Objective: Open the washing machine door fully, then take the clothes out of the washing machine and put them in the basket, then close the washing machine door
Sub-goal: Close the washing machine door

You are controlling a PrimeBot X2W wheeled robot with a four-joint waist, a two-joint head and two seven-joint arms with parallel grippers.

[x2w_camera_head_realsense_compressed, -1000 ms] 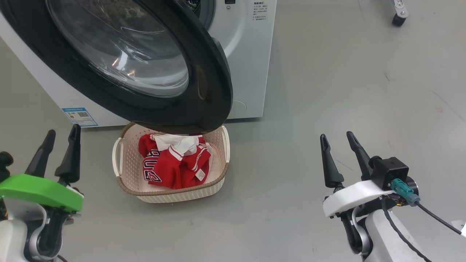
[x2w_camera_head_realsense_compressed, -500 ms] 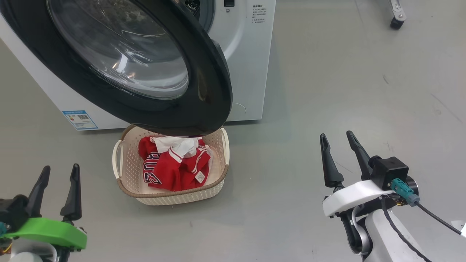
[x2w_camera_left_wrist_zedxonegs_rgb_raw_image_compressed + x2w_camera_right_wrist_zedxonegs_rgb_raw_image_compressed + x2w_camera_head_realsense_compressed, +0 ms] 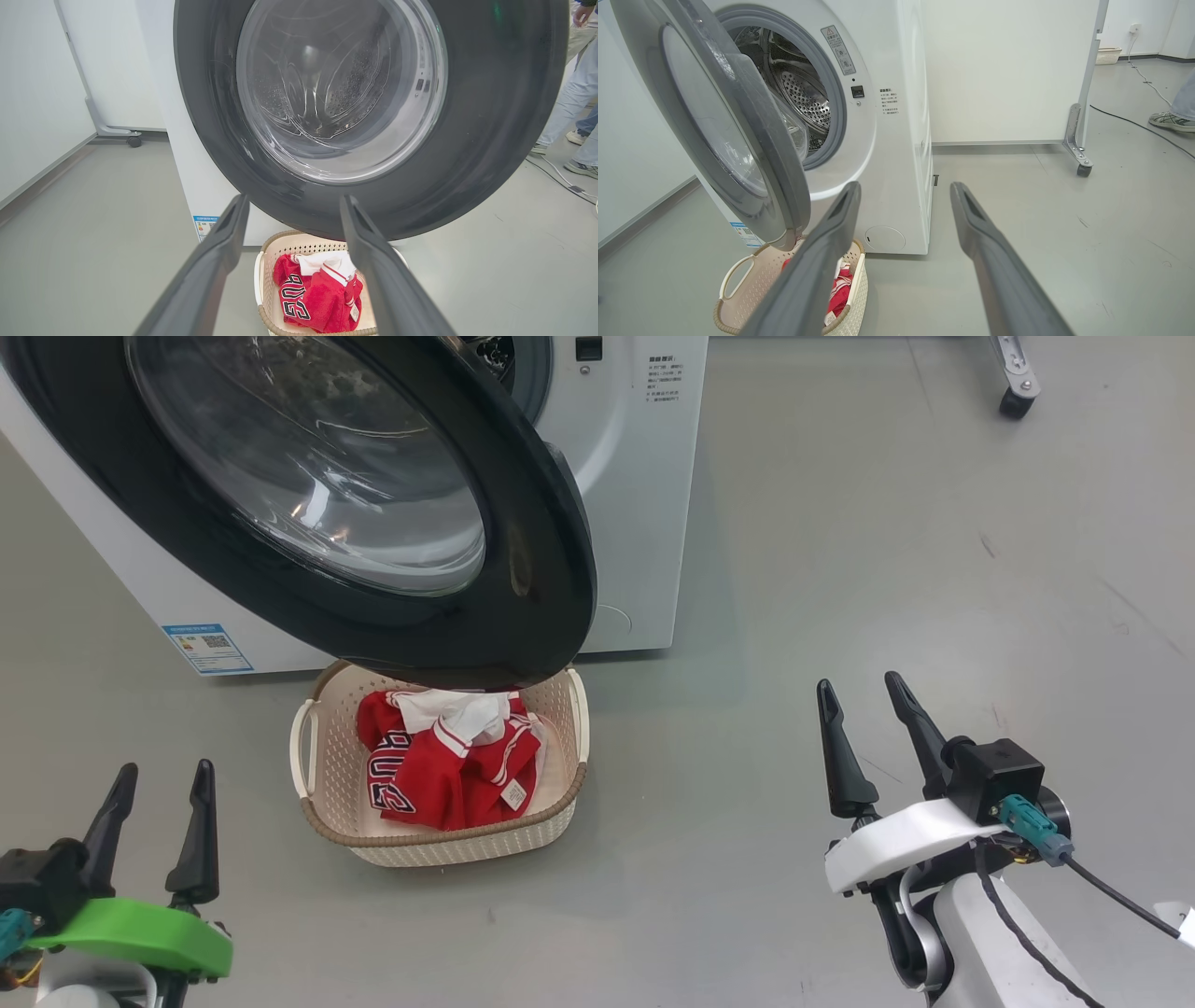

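Both the left gripper and the right gripper stand spread and empty, clear of the basket on the floor, since the clothes lie inside it beneath the swung-out washing machine door, apparently awaiting closure.

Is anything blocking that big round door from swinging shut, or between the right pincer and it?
Nothing visible lies between the washing machine door and the opening of the washing machine. The basket of clothes sits just under the door's lower edge; whether it clears is hard to judge. Open floor separates the right pincer from the door.
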